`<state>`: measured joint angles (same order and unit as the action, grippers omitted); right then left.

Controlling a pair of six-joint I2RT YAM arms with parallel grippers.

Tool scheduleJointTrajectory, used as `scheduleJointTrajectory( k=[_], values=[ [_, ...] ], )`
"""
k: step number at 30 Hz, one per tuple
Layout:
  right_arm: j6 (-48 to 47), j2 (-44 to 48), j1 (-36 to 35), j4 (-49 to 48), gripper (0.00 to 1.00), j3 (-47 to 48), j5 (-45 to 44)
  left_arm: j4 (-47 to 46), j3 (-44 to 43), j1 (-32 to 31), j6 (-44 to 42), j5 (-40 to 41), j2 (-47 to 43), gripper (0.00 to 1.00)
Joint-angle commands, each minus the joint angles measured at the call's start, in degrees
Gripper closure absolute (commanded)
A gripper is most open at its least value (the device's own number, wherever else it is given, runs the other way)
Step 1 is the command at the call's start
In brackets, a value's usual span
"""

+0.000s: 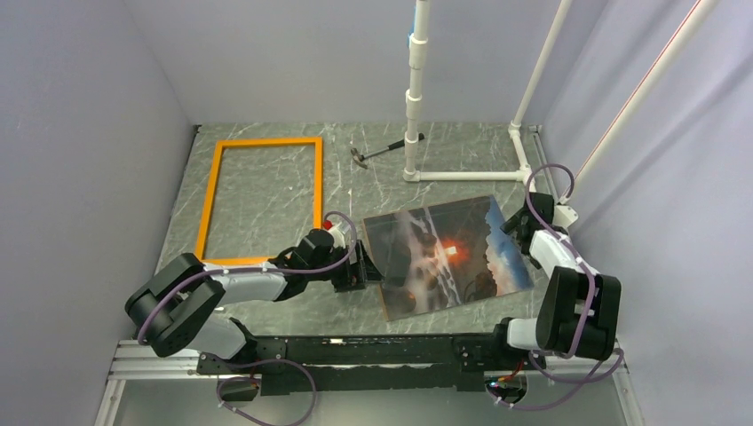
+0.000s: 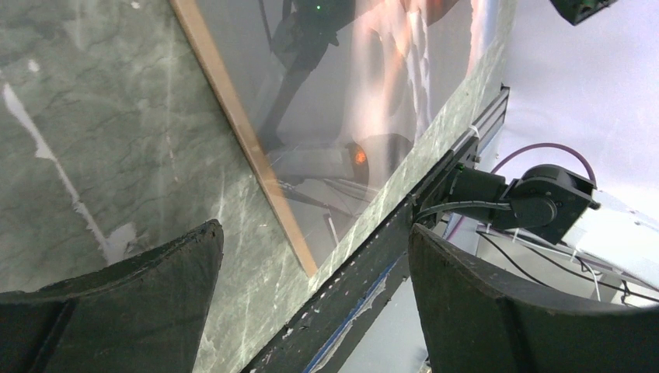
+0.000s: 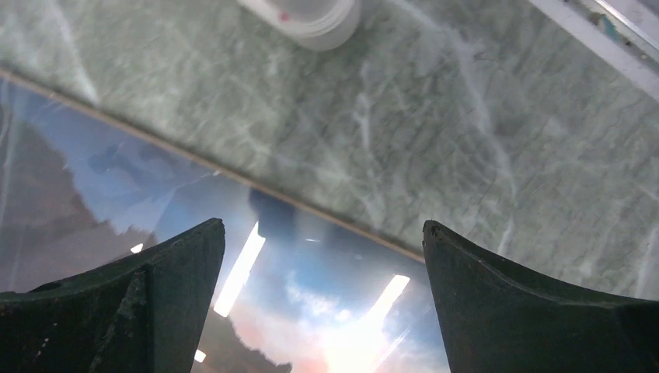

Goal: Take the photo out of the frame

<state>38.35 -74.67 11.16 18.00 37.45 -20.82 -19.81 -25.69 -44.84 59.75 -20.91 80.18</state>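
Top view: frame [image 1: 207,213] lies flat and empty at far left of surface [image 1: 444,151]. Photo [image 1: 448,256] lies face up, well apart from frame, between 2 arms. I judge removal done; step in hand is clean retreat.

Left wrist: left jaws spread wide, gripping nothing, just beside photo [image 2: 350,78] brown edge.

Right wrist: right jaws spread wide, empty, over photo [image 3: 155,225] blue corner.

My plan: raise each arm straight up first, then pull back, so no fingertip catches print edge.

Glossy photo [image 1: 448,257] flat, orange frame [image 1: 268,142] apart
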Motion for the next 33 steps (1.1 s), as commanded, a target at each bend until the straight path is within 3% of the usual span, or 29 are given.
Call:
scheduleJointTrajectory(
  k=[1, 16, 25, 30, 33],
  values=[
    [-0.22, -1.73, 2.94, -4.64, 0.01, 1.21, -1.15, -7.83, 1.51, -0.31, 1.74, -2.27, 0.67, 0.09],
    [3.0, -1.79, 3.01, -5.01, 0.01, -4.9, 11.36, -3.5, 1.17, -0.28, 0.77, 0.99, -0.86, 0.08],
    [5.66, 4.92, 2.86, -3.38, 0.01, -8.41, 20.21, -1.1, 0.47, -0.24, -0.37, 2.08, -0.92, 0.07],
    [4.2, 6.93, 2.78, -1.23, 0.01, -7.32, 19.95, -2.86, 1.35, -0.22, 0.77, 2.13, -0.13, 0.08],
    [0.14, 7.72, 1.75, 1.34, 0.0, -4.63, 14.87, -2.38, 1.7, -0.19, 0.5, 2.3, -0.81, 0.07]
  ],
)
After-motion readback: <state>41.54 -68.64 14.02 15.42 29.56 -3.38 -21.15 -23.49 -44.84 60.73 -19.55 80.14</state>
